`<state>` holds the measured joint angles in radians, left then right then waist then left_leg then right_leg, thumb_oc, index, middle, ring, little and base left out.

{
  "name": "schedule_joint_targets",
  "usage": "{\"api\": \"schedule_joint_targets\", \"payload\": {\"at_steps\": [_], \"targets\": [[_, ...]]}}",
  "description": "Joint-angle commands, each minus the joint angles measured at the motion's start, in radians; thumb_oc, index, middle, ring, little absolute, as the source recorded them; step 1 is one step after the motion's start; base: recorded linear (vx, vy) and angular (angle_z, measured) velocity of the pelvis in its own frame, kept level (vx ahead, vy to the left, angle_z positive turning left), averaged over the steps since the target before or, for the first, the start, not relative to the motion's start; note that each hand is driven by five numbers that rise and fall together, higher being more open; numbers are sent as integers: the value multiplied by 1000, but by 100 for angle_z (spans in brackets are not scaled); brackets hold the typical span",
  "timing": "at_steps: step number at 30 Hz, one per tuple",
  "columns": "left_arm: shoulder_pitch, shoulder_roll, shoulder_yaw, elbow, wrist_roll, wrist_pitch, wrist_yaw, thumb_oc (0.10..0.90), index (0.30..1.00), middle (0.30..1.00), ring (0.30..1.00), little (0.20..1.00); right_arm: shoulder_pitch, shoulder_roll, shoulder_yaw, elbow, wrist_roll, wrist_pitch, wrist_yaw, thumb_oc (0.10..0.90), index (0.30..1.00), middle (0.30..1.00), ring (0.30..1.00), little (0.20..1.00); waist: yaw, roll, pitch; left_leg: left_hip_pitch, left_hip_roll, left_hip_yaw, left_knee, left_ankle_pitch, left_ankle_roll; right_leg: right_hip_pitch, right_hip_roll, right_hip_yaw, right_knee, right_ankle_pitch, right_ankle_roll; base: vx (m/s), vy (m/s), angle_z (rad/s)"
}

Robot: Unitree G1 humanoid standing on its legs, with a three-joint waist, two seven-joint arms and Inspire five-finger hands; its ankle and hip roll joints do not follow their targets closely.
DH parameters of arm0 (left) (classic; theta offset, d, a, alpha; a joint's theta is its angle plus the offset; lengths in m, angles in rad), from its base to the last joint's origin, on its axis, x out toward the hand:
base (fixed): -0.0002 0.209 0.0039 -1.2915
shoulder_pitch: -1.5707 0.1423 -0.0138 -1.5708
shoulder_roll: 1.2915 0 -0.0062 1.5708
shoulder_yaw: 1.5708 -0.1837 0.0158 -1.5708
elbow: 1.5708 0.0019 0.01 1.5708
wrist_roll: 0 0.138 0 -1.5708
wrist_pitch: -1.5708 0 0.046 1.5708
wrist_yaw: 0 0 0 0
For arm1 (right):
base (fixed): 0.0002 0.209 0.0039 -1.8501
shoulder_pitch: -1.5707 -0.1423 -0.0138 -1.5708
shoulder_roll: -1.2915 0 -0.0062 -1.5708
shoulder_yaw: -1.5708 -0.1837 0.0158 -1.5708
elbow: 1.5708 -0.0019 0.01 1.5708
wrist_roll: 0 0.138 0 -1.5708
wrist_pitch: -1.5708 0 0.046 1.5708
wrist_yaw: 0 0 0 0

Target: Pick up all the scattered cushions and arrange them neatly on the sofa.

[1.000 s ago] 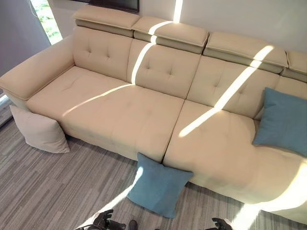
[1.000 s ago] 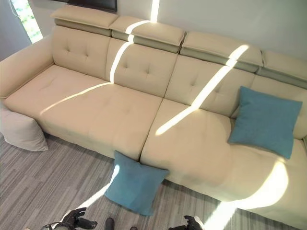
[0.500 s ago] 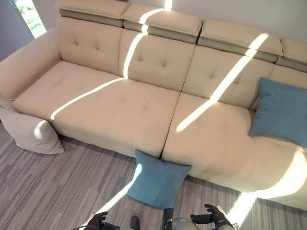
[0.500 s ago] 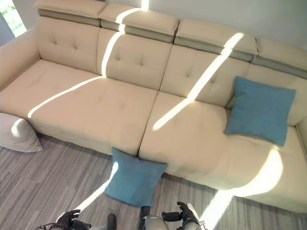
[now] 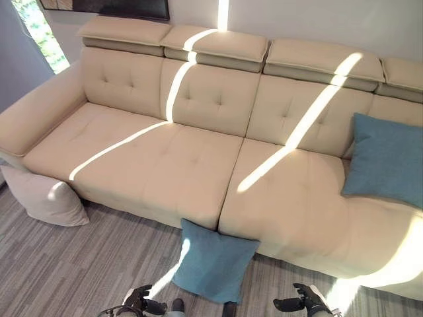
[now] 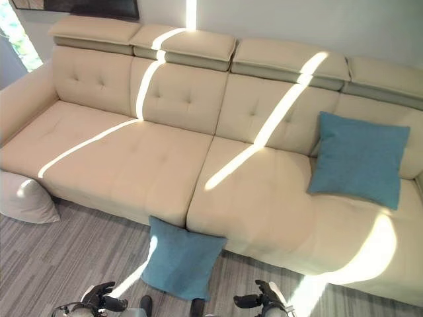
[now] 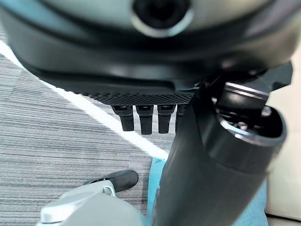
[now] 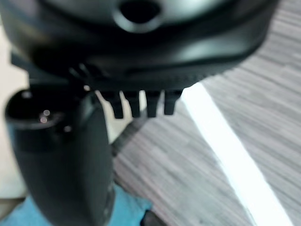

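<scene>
Beige sofa [image 5: 198, 152] spanning the head views, seat bare apart from one blue cushion [image 5: 386, 158] propped upright against the backrest at the right end. Second blue cushion [image 5: 215, 261] on the grey striped floor [image 5: 59, 264], upper edge leaning against the sofa front just below the seam between the two seat sections. Beige cushion [image 5: 43, 198] on the floor at the left end, touching the sofa base beneath the armrest.

Left hand [image 5: 140, 302] low at the bottom edge, left of the fallen blue cushion, apart from it, holding nothing; fingers [image 7: 141, 121] straight in a row in the left wrist view, thumb standing beside them, over floor and a corner of blue fabric. Right hand [image 5: 304, 302] low at the bottom edge, right of the same cushion, clear of it; fingers [image 8: 138, 106] extended and relaxed in the right wrist view, empty, above floor. Both hands well short of the sofa.
</scene>
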<state>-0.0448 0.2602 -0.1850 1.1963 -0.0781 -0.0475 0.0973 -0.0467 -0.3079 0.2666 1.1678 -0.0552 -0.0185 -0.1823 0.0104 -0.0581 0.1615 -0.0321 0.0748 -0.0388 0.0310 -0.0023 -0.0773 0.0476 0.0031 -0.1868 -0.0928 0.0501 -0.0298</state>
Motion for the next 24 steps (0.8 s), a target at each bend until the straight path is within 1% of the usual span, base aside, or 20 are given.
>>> {"api": "schedule_joint_targets", "payload": {"at_steps": [1, 2, 3, 8, 9, 11, 13, 15, 16, 18, 21, 22, 23, 24], "targets": [[5, 3, -29, 3, 6, -27, -6, 800, 900, 900, 900, 900, -10, -22, 9, -10, -7, -20, -25, 800, 900, 900, 900, 900, 18, -35, -17, 5, -51, 0, 30, -64, 40, -28, -53, 58, 36, -67, 115, 54, 150, -13], [5, 3, -29, 3, 6, -27, -6, 800, 900, 900, 900, 900, -10, -22, 9, -11, -7, -20, -25, 800, 900, 900, 900, 900, 18, -35, -17, 5, -51, 0, 30, -64, 40, -28, -53, 58, 36, -67, 115, 18, 160, -16], [5, 6, -27, 1, 8, -30, -8, 800, 900, 900, 900, 900, -18, -24, 13, -17, -15, -19, -24, 800, 900, 900, 900, 900, 20, -34, -18, 13, -63, -2, 21, -67, 44, -31, -64, 64, 35, -59, 125, 11, 163, -20], [2, 19, -16, 9, 8, -29, 2, 800, 900, 900, 900, 900, -42, -23, 17, -38, -22, -15, -29, 800, 900, 900, 900, 900, 31, -36, -10, 18, -76, 35, 11, -78, 63, -64, -88, 86, 44, -32, 152, -33, 143, -24], [3, 27, -10, 8, 7, -31, 6, 800, 900, 900, 900, 900, -52, -23, 21, -56, -21, -13, -32, 800, 900, 900, 900, 900, 40, -33, -3, 15, -84, 55, 0, -79, 75, -94, -102, 96, 55, -18, 169, -98, 186, -51], [1, 35, -3, 4, 2, -32, 8, 800, 900, 900, 900, 900, -59, -21, 22, -70, -18, -13, -34, 800, 900, 900, 900, 900, 44, -31, 2, 13, -90, 68, -12, -77, 83, -120, -113, 97, 71, -11, 179, -98, 120, -61], [-11, 50, -1, -1, -5, -34, 13, 800, 900, 900, 900, 900, -78, -19, 29, -84, -18, -13, -39, 800, 900, 900, 900, 900, 51, -28, 24, -6, -86, 84, -6, -70, 89, -166, -121, 78, 122, -9, 187, -151, 27, -63], [-19, 62, 2, -5, -8, -34, 15, 800, 900, 900, 900, 900, -91, -21, 33, -98, -14, -19, -42, 800, 900, 900, 900, 900, 60, -23, 31, -24, -81, 95, -5, -60, 92, -176, -123, 37, 164, -29, 182, -134, 5, -31], [-23, 66, 3, -6, -11, -37, 15, 800, 900, 900, 900, 900, -91, -24, 34, -104, -12, -24, -43, 800, 900, 900, 900, 900, 63, -21, 28, -28, -83, 100, -9, -56, 90, -164, -121, 17, 168, -42, 177, -69, 5, -18], [-16, 68, 4, -3, -6, -39, 15, 800, 900, 900, 900, 900, -85, -28, 30, -111, -11, -27, -42, 800, 900, 900, 900, 900, 70, -23, 19, -25, -89, 113, -20, -51, 82, -133, -122, -17, 134, -49, 168, -25, -22, -15], [-14, 61, 8, 0, -4, -38, 15, 800, 900, 900, 900, 900, -84, -35, 33, -113, -10, -28, -49, 800, 900, 900, 900, 900, 71, -23, 9, -29, -87, 118, -24, -45, 76, -116, -115, -13, 89, -49, 158, -2, -67, -20], [-13, 58, 11, 1, -6, -38, 14, 800, 900, 900, 900, 900, -83, -37, 33, -111, -11, -27, -50, 800, 900, 900, 900, 900, 71, -21, 5, -24, -85, 122, -33, -44, 74, -109, -114, -21, 72, -42, 159, 64, -140, -3], [-11, 45, 9, 3, -7, -37, 11, 800, 900, 900, 900, 900, -75, -42, 28, -113, -12, -28, -53, 800, 900, 900, 900, 900, 61, -15, -4, -8, -79, 123, -50, -38, 66, -82, -108, -37, 33, -38, 157, 60, -114, -3], [-11, 45, 9, 3, -7, -37, 11, 800, 900, 900, 900, 900, -74, -42, 28, -113, -12, -28, -53, 800, 900, 900, 900, 900, 61, -15, -3, -7, -79, 122, -51, -37, 66, -80, -108, -37, 32, -37, 157, 53, -102, -3]]}}
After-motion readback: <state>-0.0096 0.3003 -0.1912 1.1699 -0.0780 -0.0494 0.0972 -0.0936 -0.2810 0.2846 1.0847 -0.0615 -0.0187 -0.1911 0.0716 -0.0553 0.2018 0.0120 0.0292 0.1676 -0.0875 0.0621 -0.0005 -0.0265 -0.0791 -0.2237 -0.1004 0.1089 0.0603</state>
